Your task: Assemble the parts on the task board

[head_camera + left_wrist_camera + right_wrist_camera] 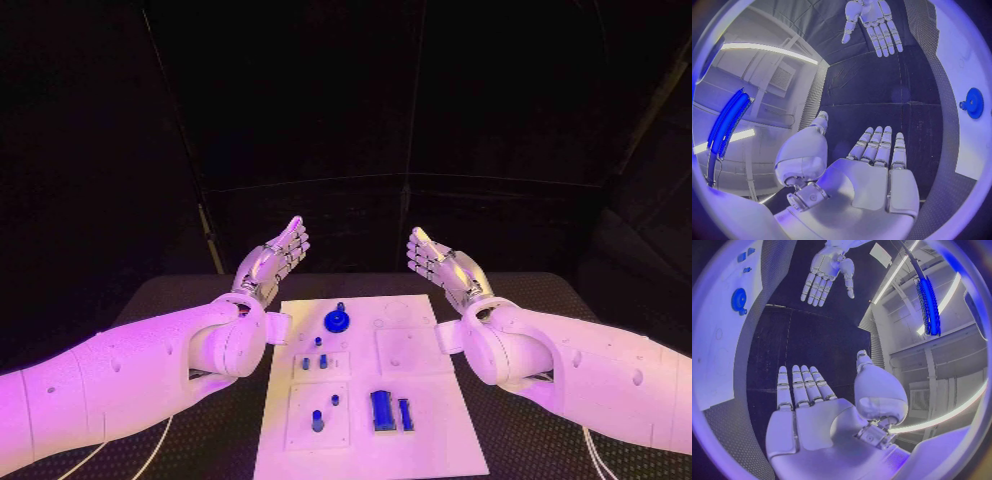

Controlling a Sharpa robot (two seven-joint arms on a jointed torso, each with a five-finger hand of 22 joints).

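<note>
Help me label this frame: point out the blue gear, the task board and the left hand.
blue gear (336,320), head view, on its round face.
task board (411,350), head view, on a bare white patch.
left hand (274,258), head view, on its palm.

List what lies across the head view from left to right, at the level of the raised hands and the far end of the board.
Left hand → round blue gear on the task board → right hand.
</note>
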